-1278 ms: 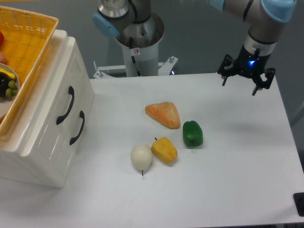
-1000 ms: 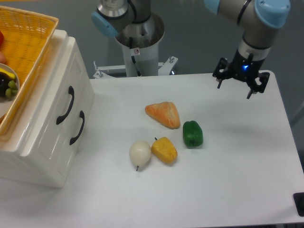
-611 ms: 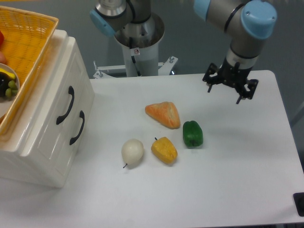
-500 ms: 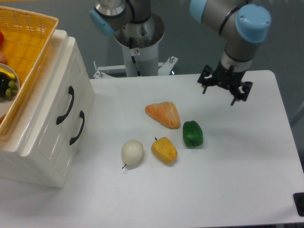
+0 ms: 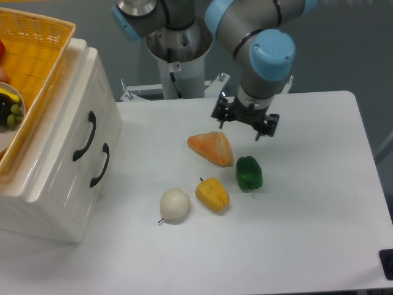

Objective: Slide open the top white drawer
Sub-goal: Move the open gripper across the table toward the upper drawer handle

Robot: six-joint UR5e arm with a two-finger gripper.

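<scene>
Cabinet [image 5: 58,184] at the left edge of the tabletop [image 5: 295,233] carries the top white drawer [image 5: 77,132], pushed in flush, its curved black handle [image 5: 85,136] untouched. Right of it lie a pale onion [image 5: 174,205], yellow pepper [image 5: 212,194], orange bread wedge [image 5: 212,148] and green pepper [image 5: 249,173]. Farther right, the pincer [image 5: 244,121] hangs empty with fingers spread, high above the table.

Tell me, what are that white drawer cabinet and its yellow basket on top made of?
The top white drawer and its cabinet look like glossy cream plastic or lacquered wood; the sheen leaves it open. The basket looks like woven yellow-orange plastic or wicker, judging by its lattice weave.
</scene>
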